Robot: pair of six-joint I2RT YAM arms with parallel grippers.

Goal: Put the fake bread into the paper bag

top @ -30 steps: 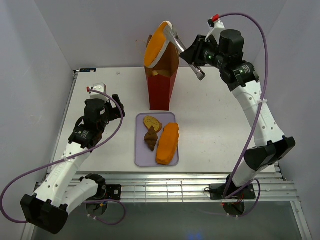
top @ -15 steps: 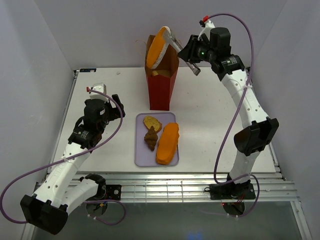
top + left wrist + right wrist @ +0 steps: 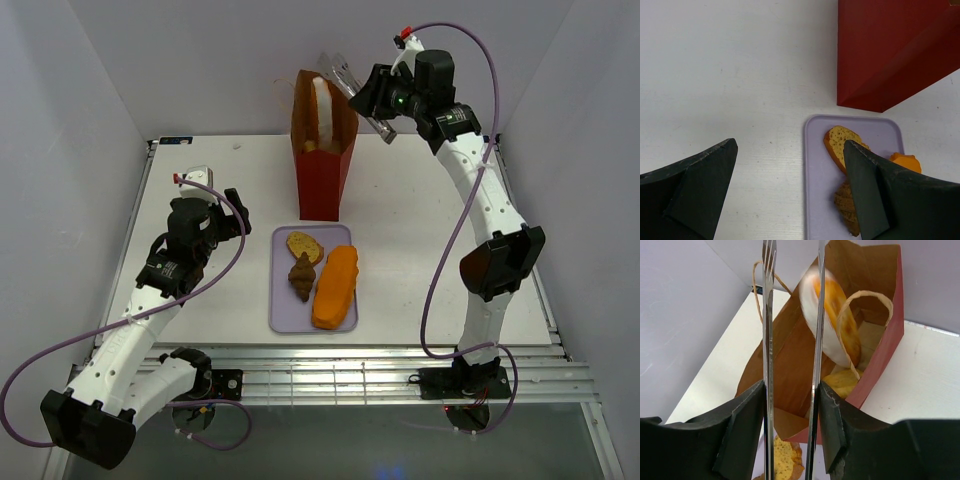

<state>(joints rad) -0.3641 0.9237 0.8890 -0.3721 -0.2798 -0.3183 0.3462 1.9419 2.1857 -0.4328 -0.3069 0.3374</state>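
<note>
The paper bag stands upright at the back of the table, brown above and red below. An orange long loaf is dropping into its open mouth, blurred in the right wrist view. A yellowish piece lies inside the bag. My right gripper holds long metal fork-like tongs, open and empty just above the bag's mouth. My left gripper is open and empty above the table, left of the tray.
A lavender tray in front of the bag holds a bread slice, a brown croissant and an orange loaf. The left wrist view shows the slice, croissant and the bag's red side.
My right gripper carried the orange loaf over the bag's mouth, then opened. The loaf has left the tongs and is falling into the bag. The left arm has not moved.
</note>
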